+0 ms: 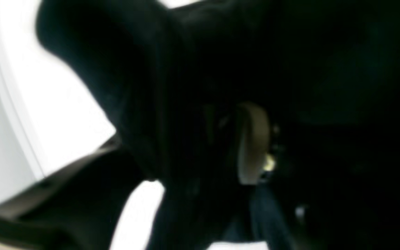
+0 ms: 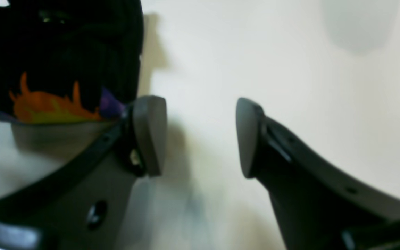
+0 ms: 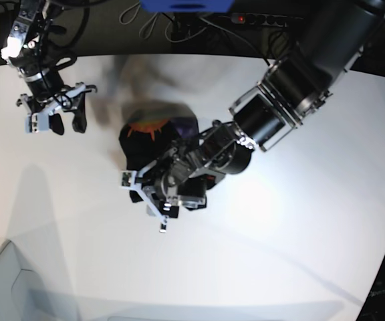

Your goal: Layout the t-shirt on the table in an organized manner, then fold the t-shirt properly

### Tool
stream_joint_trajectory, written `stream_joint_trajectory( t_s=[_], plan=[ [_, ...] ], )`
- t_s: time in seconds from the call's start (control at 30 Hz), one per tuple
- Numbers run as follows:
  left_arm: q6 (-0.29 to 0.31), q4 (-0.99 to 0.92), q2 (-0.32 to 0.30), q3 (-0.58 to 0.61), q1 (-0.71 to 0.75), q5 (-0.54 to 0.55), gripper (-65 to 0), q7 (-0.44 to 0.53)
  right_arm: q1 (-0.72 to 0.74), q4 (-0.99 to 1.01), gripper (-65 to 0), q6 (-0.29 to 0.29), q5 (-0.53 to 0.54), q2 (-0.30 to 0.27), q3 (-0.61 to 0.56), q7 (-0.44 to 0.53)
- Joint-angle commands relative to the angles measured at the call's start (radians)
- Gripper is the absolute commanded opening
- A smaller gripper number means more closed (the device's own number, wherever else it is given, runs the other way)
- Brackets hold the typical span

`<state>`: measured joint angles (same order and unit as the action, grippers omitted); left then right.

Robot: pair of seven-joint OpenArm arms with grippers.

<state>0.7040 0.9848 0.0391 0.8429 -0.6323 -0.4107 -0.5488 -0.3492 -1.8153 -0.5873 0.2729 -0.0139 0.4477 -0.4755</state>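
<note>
While my left gripper (image 3: 154,195) sits on the bunched t-shirt (image 3: 154,132), cloth hides its jaws, I cannot tell | right gripper (image 2: 200,135) spread, empty over table (image 3: 279,254) | cables (image 3: 179,30) behind.

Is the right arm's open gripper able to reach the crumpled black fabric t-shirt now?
Probably yes. The right gripper hangs open beside the black t-shirt, with only bare white table between them. The left gripper works the far side.

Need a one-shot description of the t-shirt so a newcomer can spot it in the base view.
Start from the white table that fills the base view. Near its middle, under the left gripper, lies the t-shirt: a crumpled black heap. An orange and purple print on its far side sets it apart from the black arm parts.
</note>
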Motion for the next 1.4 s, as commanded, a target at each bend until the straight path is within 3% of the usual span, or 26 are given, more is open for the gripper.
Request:
stream_joint_trajectory(
  t_s=[0.0,0.13,0.33,0.43,0.57,0.77,0.83,1.07,1.37],
  plan=[
    [-0.006,0.049,0.000,-0.007,-0.033,0.005,-27.7,0.016,0.005,-0.021,-32.4,-0.010,0.019,-0.004,0.001,0.024],
    [-0.006,0.118,-0.009,-0.073,-0.041,0.005,-23.5,0.016,0.008,-0.027,-32.4,-0.010,0.019,0.016,0.001,0.027],
    [-0.006,0.177,-0.018,-0.119,-0.042,0.003,-23.6,0.012,0.014,-0.060,-32.4,-0.010,0.019,0.018,-0.023,0.027],
    [-0.006,0.234,-0.054,-0.182,-0.037,0.003,-23.7,-0.004,0.042,-0.090,-32.5,-0.010,0.019,0.019,-0.040,0.021],
    [-0.006,0.359,-0.109,-0.363,-0.004,0.005,-23.8,-0.146,0.077,-0.116,-35.8,-0.010,0.019,0.019,-0.115,0.021],
    [-0.006,0.595,-0.193,-0.735,0.180,0.003,-23.8,-0.250,0.158,-0.050,-57.5,-0.010,0.019,0.033,-0.297,0.019],
    [-0.006,0.658,-0.218,-0.845,0.260,0.003,-23.8,-0.254,0.192,0.016,-62.1,-0.010,0.019,0.036,-0.335,0.021],
    [-0.006,0.777,-0.295,-1.115,0.490,0.009,-23.8,-0.248,0.204,0.171,-62.7,-0.010,0.021,0.036,-0.425,0.028],
    [-0.006,0.788,-0.296,-1.301,0.595,0.011,-23.8,-0.244,0.183,0.312,-62.7,-0.012,0.021,0.033,-0.455,0.028]
  ],
)
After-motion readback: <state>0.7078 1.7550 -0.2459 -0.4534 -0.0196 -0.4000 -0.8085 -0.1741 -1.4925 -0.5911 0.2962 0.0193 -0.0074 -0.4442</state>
